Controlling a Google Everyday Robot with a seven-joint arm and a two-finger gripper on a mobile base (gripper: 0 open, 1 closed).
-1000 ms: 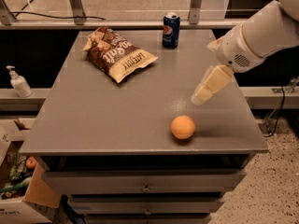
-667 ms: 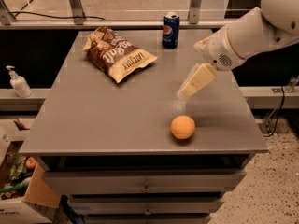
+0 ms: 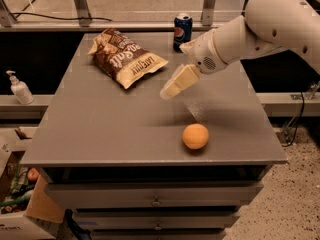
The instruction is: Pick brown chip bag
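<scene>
The gripper (image 3: 170, 90) is being held over the middle of the grey table (image 3: 100, 134), angled down and leftward; it is open. The brown chip bag (image 3: 127, 59) is lying flat at the far left, beyond and left of the gripper. Its long axis is running far-left to near-right, with the tan end nearest the gripper. "LATE JULY" is being shown there, beside white script seemingly ending "Salt". A Pepsi can (image 3: 183, 30) is standing behind.

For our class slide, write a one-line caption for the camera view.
Gripper hovers over the grey table, short of the brown chip bag, with an orange and blue soda can nearby.
</scene>
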